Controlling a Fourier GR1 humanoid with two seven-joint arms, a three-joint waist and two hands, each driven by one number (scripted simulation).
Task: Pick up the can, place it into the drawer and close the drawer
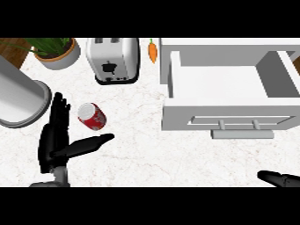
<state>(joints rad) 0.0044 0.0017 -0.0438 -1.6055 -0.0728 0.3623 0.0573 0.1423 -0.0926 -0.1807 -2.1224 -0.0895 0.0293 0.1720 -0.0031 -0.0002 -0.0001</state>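
Left hand (56, 140) open beside the can (92, 116).
The can lies just right of its straight fingers, above the thumb; the open drawer (227, 115) sits far right, near the open right hand (288, 179).

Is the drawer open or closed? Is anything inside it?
Open. The drawer is pulled out from its cabinet, so its white inside shows. Nothing is inside; the can lies out on the counter.
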